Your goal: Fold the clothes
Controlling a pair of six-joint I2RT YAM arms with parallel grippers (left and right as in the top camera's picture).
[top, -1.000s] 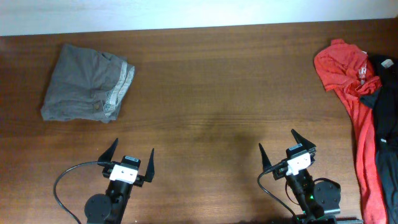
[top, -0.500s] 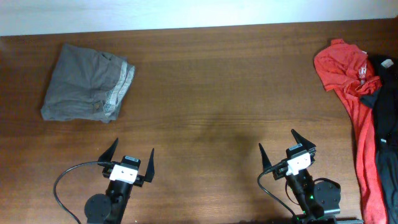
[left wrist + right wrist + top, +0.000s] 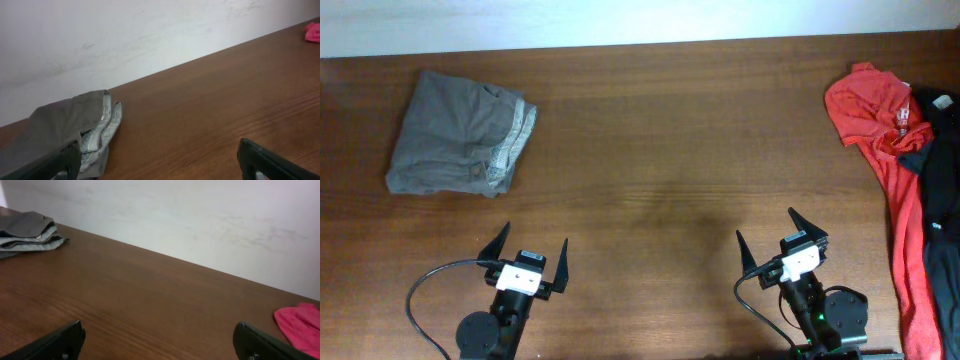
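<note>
The grey-olive shorts (image 3: 455,136) lie folded into a compact stack at the table's far left, with the paler waistband lining showing along the right edge. They also show at the lower left of the left wrist view (image 3: 65,127) and far left in the right wrist view (image 3: 27,230). My left gripper (image 3: 529,253) is open and empty near the front edge, well short of the shorts. My right gripper (image 3: 782,233) is open and empty at the front right.
A red garment (image 3: 885,150) and a black garment (image 3: 940,200) lie heaped along the table's right edge. The red one shows at the edge of the right wrist view (image 3: 300,325). A white wall (image 3: 150,30) runs behind the table's far edge.
</note>
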